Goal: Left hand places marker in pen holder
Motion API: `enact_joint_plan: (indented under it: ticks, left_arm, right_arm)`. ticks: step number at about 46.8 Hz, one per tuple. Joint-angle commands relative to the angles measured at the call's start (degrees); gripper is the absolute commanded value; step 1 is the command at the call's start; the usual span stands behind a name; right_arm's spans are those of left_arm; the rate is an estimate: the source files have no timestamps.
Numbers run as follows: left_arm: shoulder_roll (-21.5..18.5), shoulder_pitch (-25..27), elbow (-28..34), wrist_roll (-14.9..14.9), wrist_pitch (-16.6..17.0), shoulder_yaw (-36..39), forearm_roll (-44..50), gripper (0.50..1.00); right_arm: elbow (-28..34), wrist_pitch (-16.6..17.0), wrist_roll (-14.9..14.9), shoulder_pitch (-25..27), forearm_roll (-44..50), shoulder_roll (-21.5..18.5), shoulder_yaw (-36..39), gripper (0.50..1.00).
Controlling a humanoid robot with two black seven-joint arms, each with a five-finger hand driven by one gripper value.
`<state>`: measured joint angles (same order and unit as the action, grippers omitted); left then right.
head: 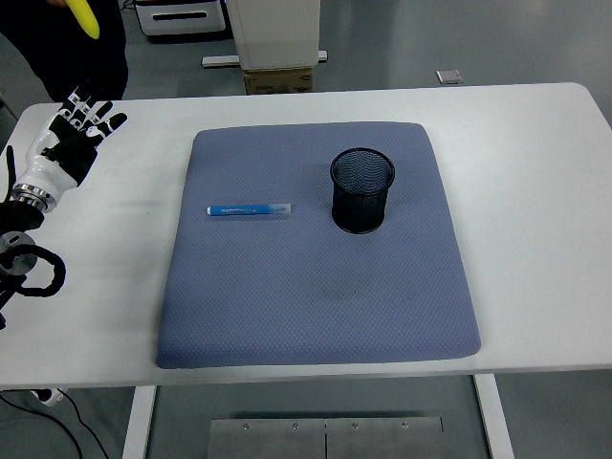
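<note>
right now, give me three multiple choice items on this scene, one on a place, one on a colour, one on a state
1. Where does the marker lie?
A. on the grey mat, left of the pen holder
B. inside the pen holder
C. on the bare table right of the mat

2. What colour is the marker's body?
A. red
B. blue
C. green

3. How is the left hand?
A. shut on the marker
B. open, holding nothing
C. resting inside the holder

Answers: 1 A, it lies flat on the mat beside the holder; 2 B, the barrel is blue; 3 B, its fingers are spread at the table's left edge.
</note>
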<state>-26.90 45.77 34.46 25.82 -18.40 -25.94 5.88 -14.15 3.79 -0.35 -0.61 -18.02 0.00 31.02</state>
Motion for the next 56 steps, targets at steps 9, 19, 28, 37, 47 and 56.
enact_joint_plan:
  ticks: [9, 19, 28, 37, 47, 56]
  left_arm:
    - [-0.08, 0.02, -0.09, -0.07, 0.12, 0.01, -0.17, 1.0]
    - [0.36, -0.24, 0.0, -0.07, 0.03, 0.01, -0.08, 1.0]
    - [0.53, -0.16, -0.09, -0.24, -0.06, 0.01, 0.01, 1.0]
    - [0.53, -0.68, -0.09, -0.24, 0.03, 0.01, -0.43, 1.0]
    - [0.62, -0.69, -0.09, -0.24, -0.15, 0.01, -0.7, 1.0]
    - [-0.08, 0.98, -0.09, -0.24, -0.06, 0.01, -0.87, 1.0]
  right_arm:
    - [0.0, -0.01, 0.0, -0.01, 0.0, 0.0, 0.0, 1.0]
    - [0.0, -0.01, 0.0, -0.01, 0.0, 0.0, 0.0, 1.0]
    - [0.0, -0.01, 0.0, -0.01, 0.0, 0.0, 0.0, 1.0]
    - [0.0, -0.01, 0.0, -0.01, 0.0, 0.0, 0.0, 1.0]
    - [0.0, -0.01, 0.0, -0.01, 0.0, 0.0, 0.0, 1.0]
    - [0.0, -0.01, 0.0, -0.01, 0.0, 0.0, 0.0, 1.0]
